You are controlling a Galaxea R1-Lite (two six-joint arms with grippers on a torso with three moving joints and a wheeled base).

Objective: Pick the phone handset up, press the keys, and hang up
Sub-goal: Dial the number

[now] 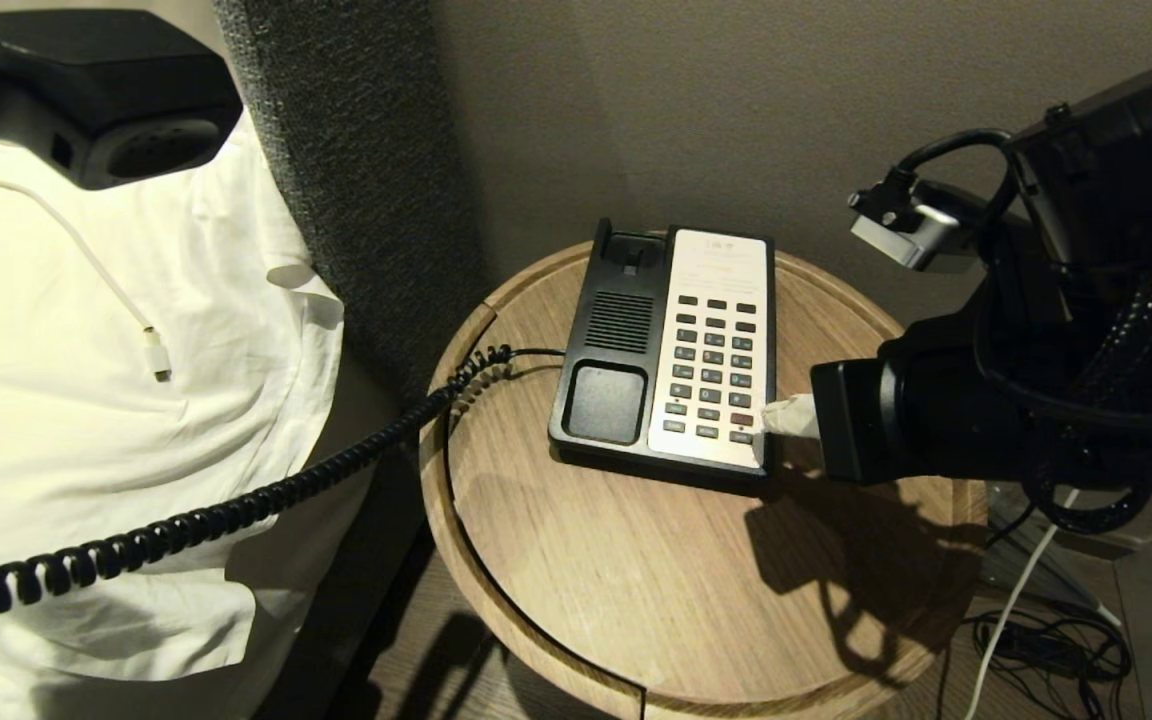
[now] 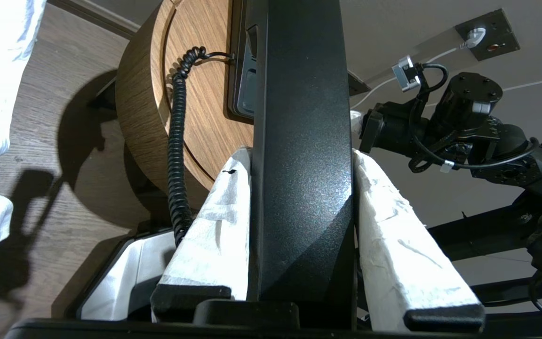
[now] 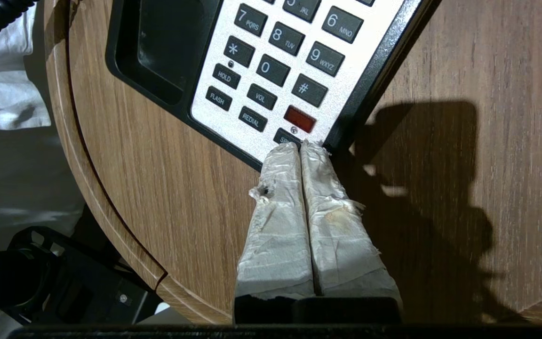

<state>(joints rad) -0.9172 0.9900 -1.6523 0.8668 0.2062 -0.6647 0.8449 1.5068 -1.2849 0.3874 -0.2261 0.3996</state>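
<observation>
The black phone handset (image 1: 86,95) is lifted off its base, up at the far left of the head view. My left gripper (image 2: 301,155) is shut on the handset (image 2: 301,141), one white-wrapped finger on each side. Its coiled cord (image 1: 236,515) runs down to the phone base (image 1: 621,340) on the round wooden table (image 1: 636,580). The keys (image 1: 714,365) sit in the white faceplate. My right gripper (image 3: 300,145) is shut, its wrapped fingertips at the faceplate's near right corner over the lowest key, below the red key (image 3: 299,118). In the head view the right gripper (image 1: 776,417) comes in from the right.
White bedding (image 1: 86,400) with a white charging cable (image 1: 136,320) lies left of the table. A grey padded headboard (image 1: 356,150) stands behind. Loose cables (image 1: 1046,640) lie on the floor to the right. The base's empty cradle (image 1: 604,402) faces up.
</observation>
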